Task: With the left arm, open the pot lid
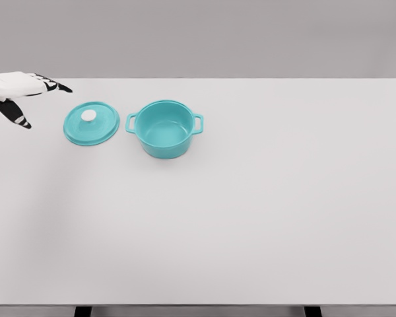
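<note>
A teal pot (165, 128) with two side handles stands uncovered on the white table, left of the middle. Its teal lid (91, 123), with a white knob on top, lies flat on the table just left of the pot, a small gap between them. My left hand (28, 96) hovers at the far left edge, left of the lid and apart from it, fingers spread and holding nothing. The right arm does not show.
The white table (264, 211) fills the view; its far edge runs behind the pot and its front edge lies near the bottom of the picture. A grey wall stands behind.
</note>
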You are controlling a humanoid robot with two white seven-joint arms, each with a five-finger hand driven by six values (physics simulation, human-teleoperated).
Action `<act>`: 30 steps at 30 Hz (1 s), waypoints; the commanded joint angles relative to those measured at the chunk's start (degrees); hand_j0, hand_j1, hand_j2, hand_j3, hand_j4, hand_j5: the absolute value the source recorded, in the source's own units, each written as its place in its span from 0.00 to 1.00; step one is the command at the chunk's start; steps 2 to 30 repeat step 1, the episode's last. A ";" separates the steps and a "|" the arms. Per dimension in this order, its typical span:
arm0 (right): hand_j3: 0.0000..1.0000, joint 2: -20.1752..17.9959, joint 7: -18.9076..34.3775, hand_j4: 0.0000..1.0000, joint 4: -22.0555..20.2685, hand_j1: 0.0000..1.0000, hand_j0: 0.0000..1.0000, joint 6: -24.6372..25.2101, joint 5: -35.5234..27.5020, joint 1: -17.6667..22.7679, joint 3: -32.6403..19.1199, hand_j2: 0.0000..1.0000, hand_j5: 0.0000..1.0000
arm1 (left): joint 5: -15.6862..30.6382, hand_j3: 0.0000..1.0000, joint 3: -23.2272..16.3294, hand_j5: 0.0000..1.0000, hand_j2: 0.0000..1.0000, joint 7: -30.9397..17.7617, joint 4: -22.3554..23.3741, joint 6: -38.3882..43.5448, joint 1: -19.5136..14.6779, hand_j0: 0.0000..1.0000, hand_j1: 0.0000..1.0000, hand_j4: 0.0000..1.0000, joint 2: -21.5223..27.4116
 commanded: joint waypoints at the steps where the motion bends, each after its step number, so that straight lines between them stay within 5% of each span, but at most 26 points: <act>1: 1.00 0.00 0.02 1.00 0.00 1.00 1.00 0.00 -0.02 0.00 -0.01 1.00 1.00 | 0.30 1.00 0.12 1.00 1.00 -0.06 0.01 0.12 0.00 1.00 1.00 1.00 -0.22; 30: 1.00 0.00 0.02 1.00 0.00 1.00 1.00 0.00 -0.02 0.00 -0.01 1.00 1.00 | 0.30 1.00 0.12 1.00 1.00 -0.06 0.01 0.12 0.00 1.00 1.00 1.00 -0.22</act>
